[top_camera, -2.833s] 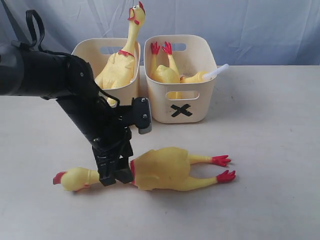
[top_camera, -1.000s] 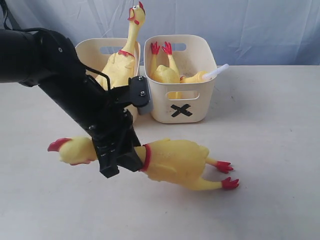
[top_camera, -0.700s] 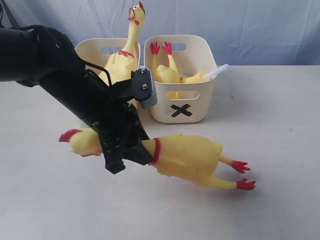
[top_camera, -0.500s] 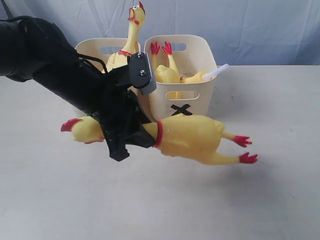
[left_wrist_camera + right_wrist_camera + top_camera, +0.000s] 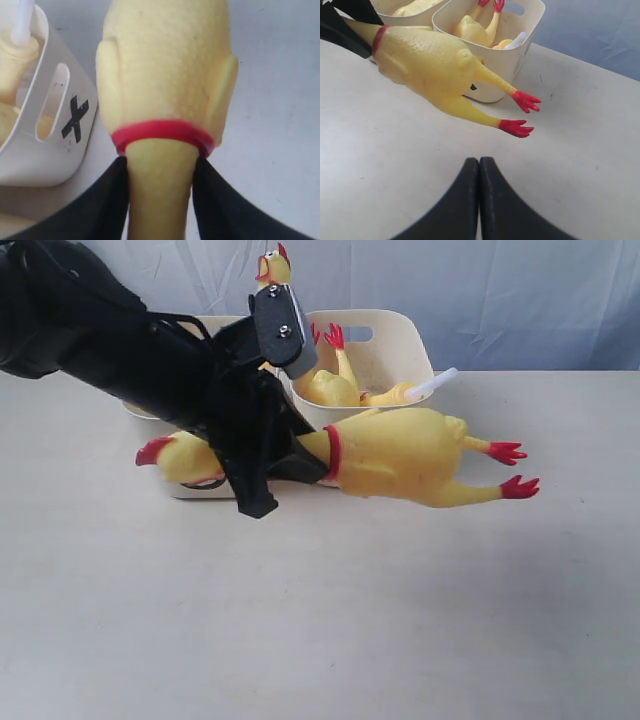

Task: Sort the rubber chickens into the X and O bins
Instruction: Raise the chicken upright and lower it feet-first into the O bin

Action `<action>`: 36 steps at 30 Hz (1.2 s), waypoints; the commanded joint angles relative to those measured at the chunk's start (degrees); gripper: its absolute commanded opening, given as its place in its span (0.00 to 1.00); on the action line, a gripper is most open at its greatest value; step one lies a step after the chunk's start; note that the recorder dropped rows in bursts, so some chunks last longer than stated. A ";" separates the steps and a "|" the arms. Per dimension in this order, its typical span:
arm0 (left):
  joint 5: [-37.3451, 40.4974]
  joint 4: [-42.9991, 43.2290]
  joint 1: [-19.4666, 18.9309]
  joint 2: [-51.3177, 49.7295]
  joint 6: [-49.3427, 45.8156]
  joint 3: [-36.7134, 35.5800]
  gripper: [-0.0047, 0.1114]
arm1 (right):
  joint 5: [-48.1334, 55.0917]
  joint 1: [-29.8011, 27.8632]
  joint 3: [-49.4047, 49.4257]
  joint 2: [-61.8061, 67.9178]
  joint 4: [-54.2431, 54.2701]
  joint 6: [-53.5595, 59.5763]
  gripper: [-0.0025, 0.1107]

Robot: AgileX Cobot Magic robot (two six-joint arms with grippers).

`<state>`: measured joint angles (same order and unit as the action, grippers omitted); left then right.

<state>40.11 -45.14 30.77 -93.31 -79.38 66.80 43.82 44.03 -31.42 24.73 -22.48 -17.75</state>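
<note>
Exterior view: grasps the rubber chicken [image 5: 400,455] by the neck in the left gripper [image 5: 275,465], clear of the bench [image 5: 400,620], long axis level, feet pointing away from that gripper, body beside the X bin [image 5: 390,312]; right gripper [image 5: 479,165] pressed closed, empty.

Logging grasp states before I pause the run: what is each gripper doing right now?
Left gripper: closed on the neck of the rubber chicken.
Right gripper: closed, holding nothing.

X bin [image 5: 392,322], neighbouring bin [image 5: 180,491] on table [image 5: 400,620]
</note>
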 commanded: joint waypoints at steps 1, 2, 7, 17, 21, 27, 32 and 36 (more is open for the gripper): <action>-1.51 -5.36 0.09 0.65 -1.77 1.87 0.04 | -0.71 0.00 0.23 -0.40 -0.20 0.23 0.01; -2.54 -6.12 0.09 0.65 -2.19 2.11 0.04 | -0.71 0.00 0.23 -0.40 -0.20 0.23 0.01; -9.32 -8.82 0.09 0.65 -3.71 3.52 0.04 | -0.71 0.00 0.23 -0.40 -0.20 0.23 0.01; -25.82 -9.43 0.09 0.65 -4.04 6.55 0.04 | -0.71 0.00 0.23 -0.40 -0.20 0.23 0.01; -32.15 -9.43 0.09 0.53 -4.18 6.95 0.04 | -0.71 0.00 0.23 -0.40 -0.20 0.23 0.01; -41.18 -12.01 -3.00 -2.86 -3.85 6.95 0.04 | -0.71 0.00 0.23 -0.40 -0.20 0.23 0.01; -46.01 -12.01 -6.75 -7.90 -0.08 8.37 0.04 | -0.46 0.00 0.23 -0.40 0.08 0.23 0.01; -45.89 -11.76 -7.27 -9.87 1.52 10.90 0.04 | -0.46 0.00 0.23 -0.40 0.08 0.23 0.01</action>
<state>-3.91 -56.05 23.65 -102.46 -79.98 75.89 43.82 44.03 -31.42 24.73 -22.48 -17.75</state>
